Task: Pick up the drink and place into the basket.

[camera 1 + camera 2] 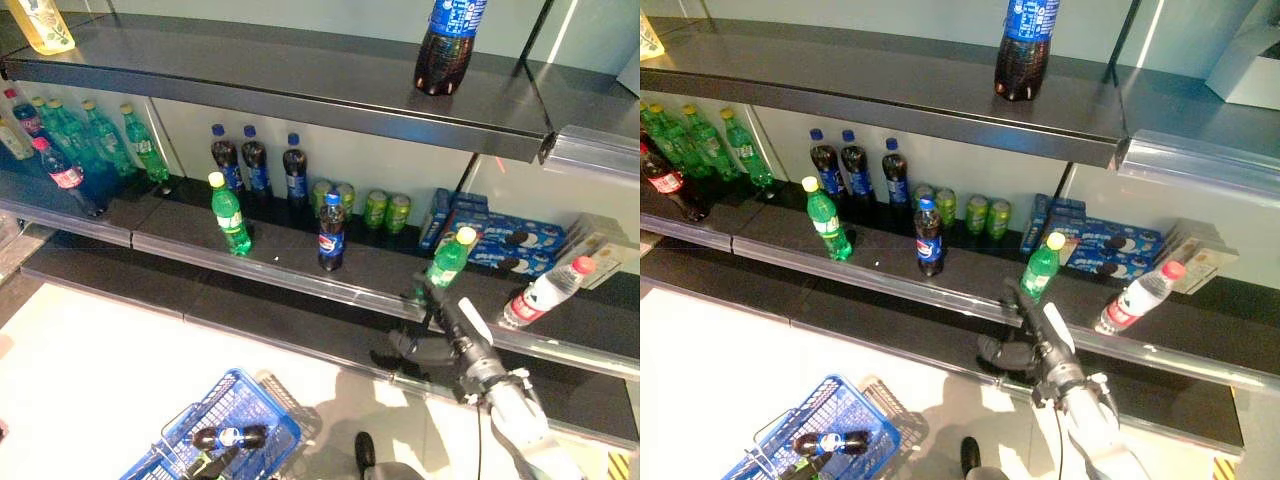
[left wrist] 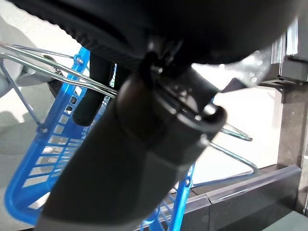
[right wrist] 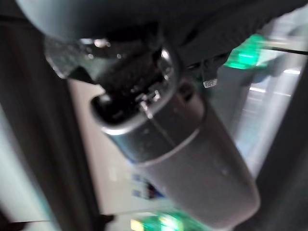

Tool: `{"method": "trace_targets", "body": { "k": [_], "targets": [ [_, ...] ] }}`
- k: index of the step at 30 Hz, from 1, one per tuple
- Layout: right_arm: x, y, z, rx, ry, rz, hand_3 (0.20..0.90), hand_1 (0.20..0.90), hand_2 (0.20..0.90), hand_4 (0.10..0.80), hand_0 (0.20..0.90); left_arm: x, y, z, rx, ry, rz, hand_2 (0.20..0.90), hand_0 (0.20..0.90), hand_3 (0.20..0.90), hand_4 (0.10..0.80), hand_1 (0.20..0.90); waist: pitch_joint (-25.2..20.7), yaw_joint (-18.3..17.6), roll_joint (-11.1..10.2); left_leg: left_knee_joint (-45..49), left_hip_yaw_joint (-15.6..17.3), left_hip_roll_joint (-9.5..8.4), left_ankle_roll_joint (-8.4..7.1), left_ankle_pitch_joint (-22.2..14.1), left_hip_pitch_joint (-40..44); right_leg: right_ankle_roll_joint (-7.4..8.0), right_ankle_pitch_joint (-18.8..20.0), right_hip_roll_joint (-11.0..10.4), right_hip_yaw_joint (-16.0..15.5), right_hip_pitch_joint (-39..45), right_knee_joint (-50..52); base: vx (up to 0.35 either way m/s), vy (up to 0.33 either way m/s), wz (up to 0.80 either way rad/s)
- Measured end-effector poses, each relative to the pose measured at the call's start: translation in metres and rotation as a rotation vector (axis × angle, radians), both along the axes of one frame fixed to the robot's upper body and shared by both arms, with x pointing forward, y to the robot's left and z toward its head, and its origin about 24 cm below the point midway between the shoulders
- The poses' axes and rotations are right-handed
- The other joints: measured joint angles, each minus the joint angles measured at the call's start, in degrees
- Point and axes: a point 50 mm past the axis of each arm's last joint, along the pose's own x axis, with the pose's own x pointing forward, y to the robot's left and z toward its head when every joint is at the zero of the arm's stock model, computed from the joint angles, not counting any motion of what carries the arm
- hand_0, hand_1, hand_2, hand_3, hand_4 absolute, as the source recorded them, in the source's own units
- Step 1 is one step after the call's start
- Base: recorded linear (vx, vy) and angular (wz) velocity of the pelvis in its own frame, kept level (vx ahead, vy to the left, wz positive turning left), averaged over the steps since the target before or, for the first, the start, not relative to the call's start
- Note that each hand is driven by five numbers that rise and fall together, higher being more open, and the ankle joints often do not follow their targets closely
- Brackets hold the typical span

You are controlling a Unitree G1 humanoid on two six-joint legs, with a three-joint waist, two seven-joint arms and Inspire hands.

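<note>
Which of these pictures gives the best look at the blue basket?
The left eye view: the blue basket hangs from the left hand, mostly in view, with a dark bottle lying inside. The right eye view cuts a little more of it at the frame's edge. The left wrist view shows only its mesh wall and wire handles; the right wrist view shows none.

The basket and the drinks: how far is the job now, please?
Done: one dark cola bottle already lies in the blue basket, whose wire handle the left hand carries. In hand: the right hand is at the green bottle on the shelf edge; whether it grips yet, I cannot tell. Left: lift that bottle and put it into the basket.
</note>
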Motion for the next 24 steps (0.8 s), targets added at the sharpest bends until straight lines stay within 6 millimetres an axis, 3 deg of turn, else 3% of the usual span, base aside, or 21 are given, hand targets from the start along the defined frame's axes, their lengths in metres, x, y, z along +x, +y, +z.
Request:
{"method": "trace_targets", "body": {
  "k": [5, 14, 19, 24],
  "targets": [
    [0.0, -0.013, 0.015, 0.008, -0.114, -0.115, 0.9, 0.9, 0.9, 0.8, 0.9, -0.01, -0.004, -0.002, -0.012, 0.013, 0.035, 0.3, 0.3, 0.2, 0.1, 0.3, 0.02, 0.05, 0.11, -0.02, 0.28, -0.48, 0.34, -0.39, 0.83, 0.78, -0.54, -0.48, 0.16, 0.82, -0.01, 0.029, 0.018, 0.0],
    [-0.002, -0.023, 0.019, 0.062, -0.186, -0.316, 0.9, 0.9, 0.9, 0.8, 0.9, -0.026, -0.007, -0.005, -0.021, 0.055, 0.043, 0.3, 0.3, 0.2, 0.1, 0.3, 0.23, 0.05, 0.49, 0.0, 1.18, -0.44, 0.38, -0.43, 1.03, 0.74, -0.48, -0.41, 0.15, 0.81, 0.01, 0.017, 0.008, -0.01],
    [-0.003, -0.024, 0.012, 0.11, -0.196, -0.433, 0.9, 0.9, 0.9, 0.8, 0.9, -0.026, -0.008, -0.006, -0.027, 0.052, 0.041, 0.3, 0.3, 0.2, 0.1, 0.3, 0.34, 0.5, 0.68, 0.12, 1.14, -0.49, 0.38, -0.43, 1.01, 0.52, -0.58, -0.5, 0.03, 0.94, 0.03, 0.006, 0.007, 0.0],
    [-0.004, -0.027, -0.008, 0.144, -0.109, -0.51, 0.9, 0.9, 0.9, 0.8, 0.9, -0.026, -0.01, -0.006, -0.03, 0.055, 0.024, 0.3, 0.3, 0.2, 0.1, 0.3, 0.76, 0.57, 1.35, 0.55, 0.77, -0.86, 0.59, -0.57, 0.78, 0.71, -0.59, -0.94, -0.18, 1.12, 0.03, 0.043, 0.007, 0.04]
  ]
}}
